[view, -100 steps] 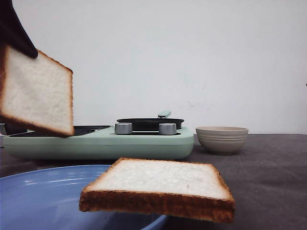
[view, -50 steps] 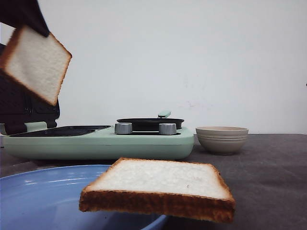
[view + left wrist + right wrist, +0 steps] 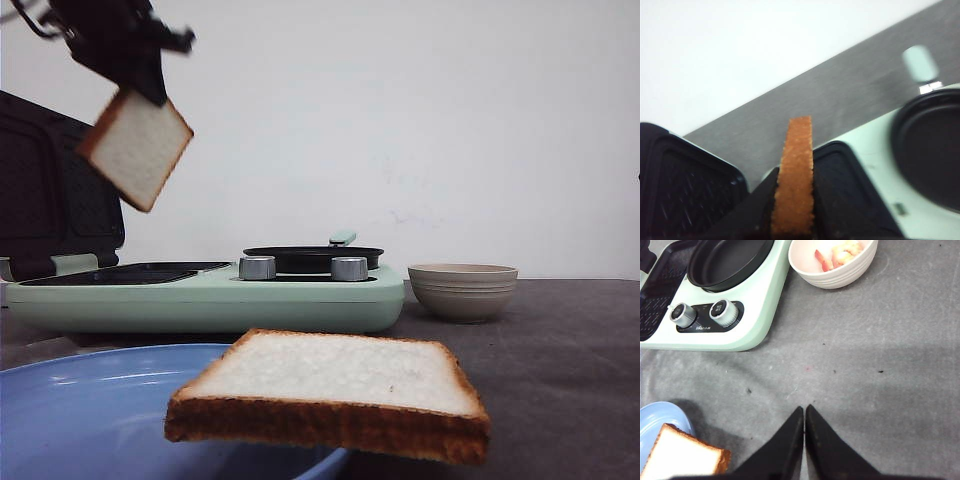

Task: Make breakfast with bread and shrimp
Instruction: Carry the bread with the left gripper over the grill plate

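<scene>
**Left hand lifts one slice above the open grill; second slice waits on the plate**

High over the counter's left side, the left hand [image 3: 125,60] is clamped on a slice of bread [image 3: 136,149], held by one corner so it hangs tilted like a diamond above the black grill tray [image 3: 125,273] of the mint-green cooker [image 3: 205,302]. In the left wrist view the fingers [image 3: 752,207] press both faces of that slice, its brown crust edge pointing away. The cooker's ribbed lid [image 3: 55,195] stands open at the far left. Its two silver knobs [image 3: 257,267] sit beside a round black pan [image 3: 313,258]. At the counter's front edge, the other slice [image 3: 335,390] lies flat, overhanging the rim of a blue plate [image 3: 90,415]. Right of the cooker stands a beige bowl [image 3: 463,290] with shrimp [image 3: 840,251] inside. The right hand [image 3: 804,437] hovers over bare grey counter [image 3: 880,370], fingertips pressed together, holding nothing
</scene>
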Controlling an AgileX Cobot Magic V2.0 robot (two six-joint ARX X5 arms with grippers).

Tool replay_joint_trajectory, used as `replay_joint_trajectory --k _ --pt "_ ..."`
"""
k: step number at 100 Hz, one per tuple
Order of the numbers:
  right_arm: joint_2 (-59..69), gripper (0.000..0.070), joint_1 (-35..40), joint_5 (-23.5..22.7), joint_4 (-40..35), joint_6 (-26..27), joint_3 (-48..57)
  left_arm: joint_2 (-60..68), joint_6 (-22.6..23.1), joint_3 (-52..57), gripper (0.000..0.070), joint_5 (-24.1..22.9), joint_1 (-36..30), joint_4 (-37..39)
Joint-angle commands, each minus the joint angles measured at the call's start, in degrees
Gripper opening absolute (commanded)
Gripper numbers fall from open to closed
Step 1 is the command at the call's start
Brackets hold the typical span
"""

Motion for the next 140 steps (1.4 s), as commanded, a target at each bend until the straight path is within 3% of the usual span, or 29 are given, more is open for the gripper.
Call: replay_joint_trajectory --k 1,37,75,140 --pt "0.26 0.0000 0.22 -0.17 0.46 -0.70 0.68 3.34 5.33 2.93 0.0004 -1.33 0.00 1.25" --pt "0.28 0.0000 0.22 -0.15 0.48 -1.44 0.68 15.10 16.96 8.66 0.0004 -6.10 0.76 6.82" --pt "0.26 0.0000 0.22 -0.17 -0.09 -1.99 0.68 19.04 18.01 8.68 0.0004 -6.67 1.97 10.95" --pt "0.26 0.0000 0.22 -0.15 -0.79 -2.21 0.68 20.02 18.16 8.68 0.0004 -2.19 3.52 11.82"
